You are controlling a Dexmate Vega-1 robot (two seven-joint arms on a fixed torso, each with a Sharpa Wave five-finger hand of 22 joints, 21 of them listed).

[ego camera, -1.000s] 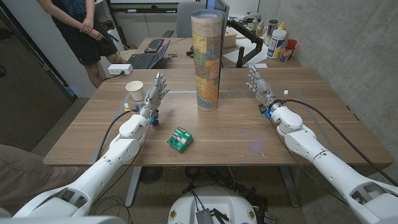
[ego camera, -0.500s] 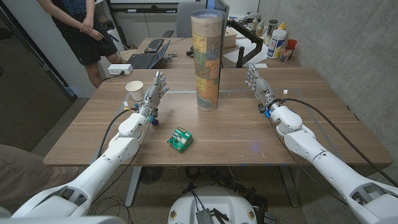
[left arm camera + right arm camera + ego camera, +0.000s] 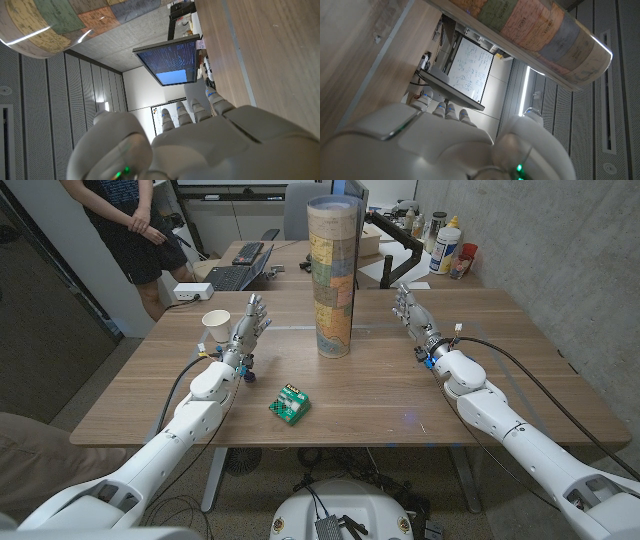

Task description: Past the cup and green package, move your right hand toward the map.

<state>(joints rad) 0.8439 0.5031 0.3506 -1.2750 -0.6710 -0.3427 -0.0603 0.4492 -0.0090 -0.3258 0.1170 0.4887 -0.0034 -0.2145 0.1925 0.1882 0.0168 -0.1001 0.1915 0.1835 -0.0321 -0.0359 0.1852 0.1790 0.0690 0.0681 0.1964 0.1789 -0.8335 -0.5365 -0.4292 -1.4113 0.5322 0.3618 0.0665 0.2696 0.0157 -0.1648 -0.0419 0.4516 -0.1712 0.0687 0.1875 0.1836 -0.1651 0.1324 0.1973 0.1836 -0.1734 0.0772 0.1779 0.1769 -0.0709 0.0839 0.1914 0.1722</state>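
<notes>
The tall rolled map cylinder (image 3: 333, 275) stands upright mid-tabletop (image 3: 380, 395). The right hand (image 3: 411, 313), fingers spread and holding nothing, hangs well apart to its side; most of the reach looks left to do.

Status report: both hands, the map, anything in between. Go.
Right hand open, holding nothing, right of map. Left hand open beside cup. Bare table between right hand and map.
</notes>
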